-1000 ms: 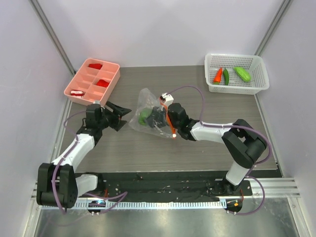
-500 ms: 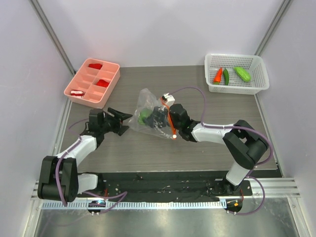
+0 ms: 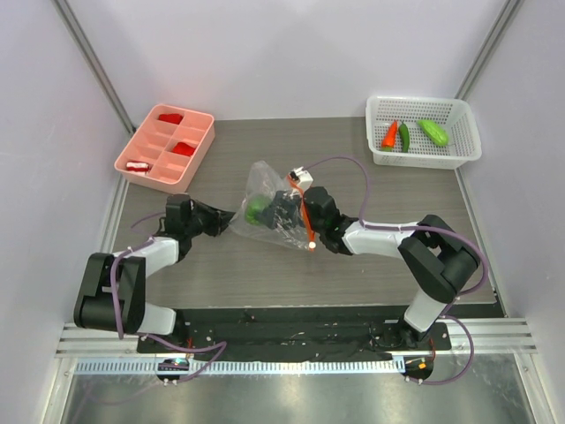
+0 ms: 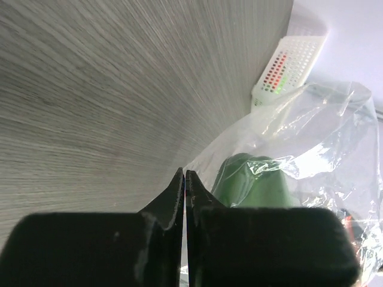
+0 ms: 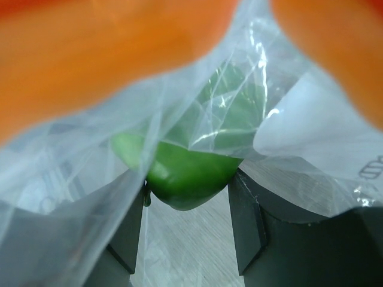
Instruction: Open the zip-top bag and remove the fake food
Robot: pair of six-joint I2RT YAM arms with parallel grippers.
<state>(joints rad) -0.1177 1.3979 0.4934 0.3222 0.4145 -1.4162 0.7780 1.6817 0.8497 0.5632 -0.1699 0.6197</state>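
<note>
With the left pincer (image 4: pixel 184 179) together at the bag (image 3: pixel 265 181) corner and the right pincer (image 5: pixel 187 192) clamping the pepper (image 5: pixel 188 173), pull out slowly

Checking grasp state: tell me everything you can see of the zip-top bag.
The bag is clear, crinkled plastic with an orange zip strip, held up off the table. A green pepper shows inside. The left gripper is shut at its left corner, apparently pinching the film; the fingers of the right gripper clamp the pepper inside the bag.
</note>
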